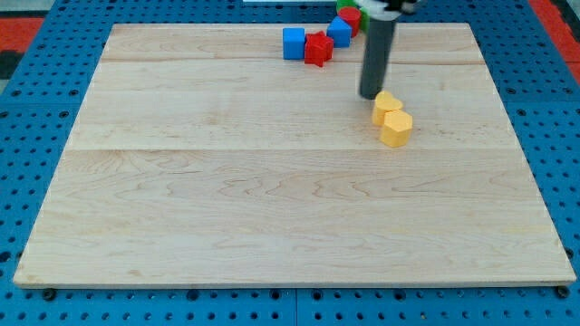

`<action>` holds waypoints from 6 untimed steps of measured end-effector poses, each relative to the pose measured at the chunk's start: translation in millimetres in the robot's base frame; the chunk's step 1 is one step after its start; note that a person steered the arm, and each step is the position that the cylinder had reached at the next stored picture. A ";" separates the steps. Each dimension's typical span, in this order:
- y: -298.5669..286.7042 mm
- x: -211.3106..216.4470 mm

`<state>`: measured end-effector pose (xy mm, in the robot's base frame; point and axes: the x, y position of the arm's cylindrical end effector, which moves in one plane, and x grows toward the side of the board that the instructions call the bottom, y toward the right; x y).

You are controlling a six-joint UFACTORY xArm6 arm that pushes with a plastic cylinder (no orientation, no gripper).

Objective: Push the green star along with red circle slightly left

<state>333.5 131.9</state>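
Note:
My rod comes down from the view's top and its tip (371, 94) rests on the board just above and left of two yellow blocks (391, 118). The green star (348, 5) and the red circle (350, 15) show only as small patches at the board's top edge, partly hidden by the rod and a blue block (340, 33). The tip is well below them, toward the view's bottom.
A blue cube (294, 43) and a red block (318, 49) sit left of the blue block near the top edge. The wooden board (272, 199) lies on a blue perforated table (36, 109).

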 end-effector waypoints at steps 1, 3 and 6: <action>40.5 -56.2; 48.8 -142.3; 12.7 -142.2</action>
<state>191.3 144.6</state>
